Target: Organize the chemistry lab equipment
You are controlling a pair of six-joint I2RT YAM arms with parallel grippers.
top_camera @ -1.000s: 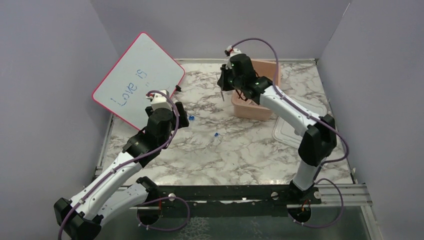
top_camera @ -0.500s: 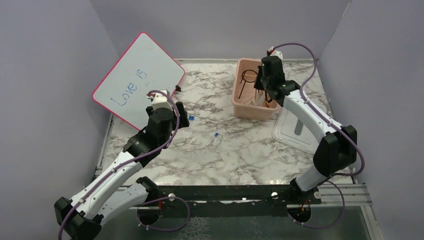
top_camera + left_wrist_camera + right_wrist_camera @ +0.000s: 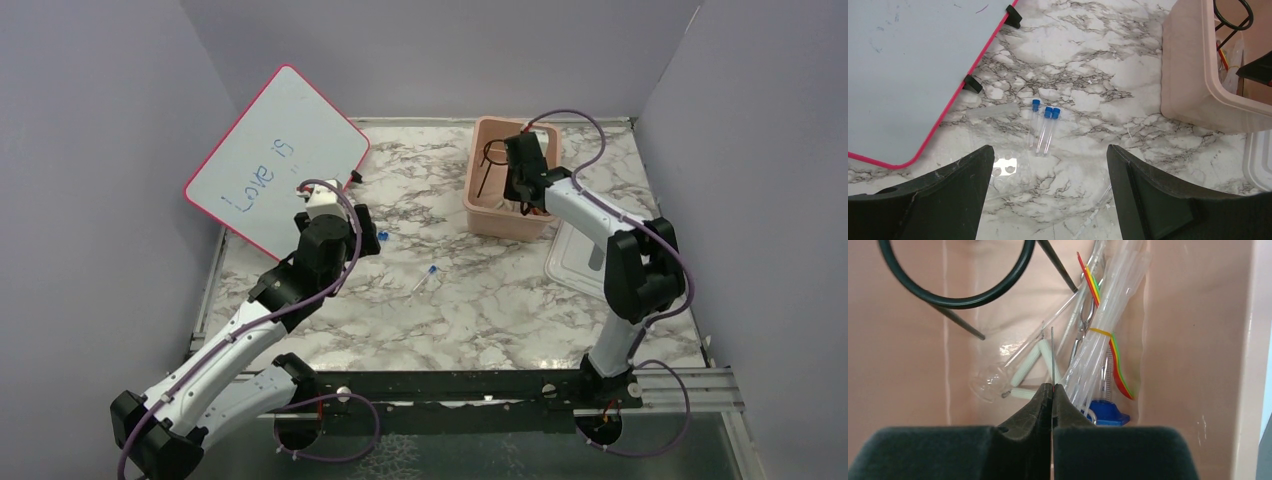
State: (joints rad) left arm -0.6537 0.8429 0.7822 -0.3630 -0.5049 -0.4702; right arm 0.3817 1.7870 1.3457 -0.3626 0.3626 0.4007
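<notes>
Grip on thin rod [image 3: 1052, 355]: right gripper [image 3: 1052, 387] pinched shut around it, down inside pink tub [image 3: 1193, 340], with black ring stand [image 3: 955, 302], metal tongs [image 3: 1083, 325] and clear tubes [image 3: 1108, 330] in tub just beyond its tips. Over counter [image 3: 1088, 65], left gripper [image 3: 1049, 150] spread wide and empty, above three blue-capped vials [image 3: 1045, 130] lying side by side, close to pink edge of whiteboard [image 3: 913, 75]. Another vial [image 3: 430, 272] alone on mid-counter, between the two arms, well apart from tub.
</notes>
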